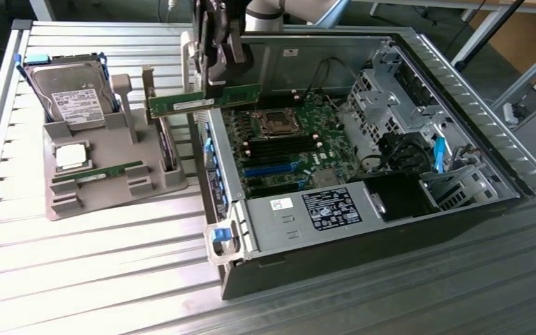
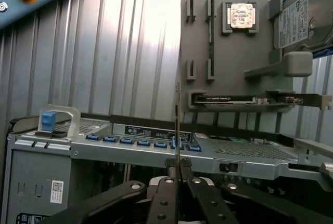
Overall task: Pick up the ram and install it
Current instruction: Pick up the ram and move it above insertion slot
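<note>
1. Ram (image 1: 203,102): it hangs in the air over the open computer case's (image 1: 491,150) wall on the exterior view's left, between the grey parts tray (image 1: 109,150) and the motherboard (image 1: 292,143). It touches neither of them.
2. Looks: a long, thin green board with a white label strip along its face and small dark chips. In the wrist view I see it edge-on as a narrow upright line.
3. Grip: my gripper (image 1: 218,86) comes down from above with its jaws drawn narrow and pinched on the stick's two flat faces near its upper edge. That leaves the lower edge free, which I judge is the edge meant for a socket.
4. Attitude: the stick stands on its long edge and looks level. I read this as keeping it ready to drop straight into one of the memory slots (image 1: 273,148) on the board.
5. Tray: it holds a hard drive (image 1: 72,94) upright, a square silver CPU chip (image 1: 70,155) and a second green stick (image 1: 95,173) seated in a groove. Each has its own cradle, so a top-down grasp can reach it.
6. Everything sits on a slatted metal table (image 1: 91,265).
</note>
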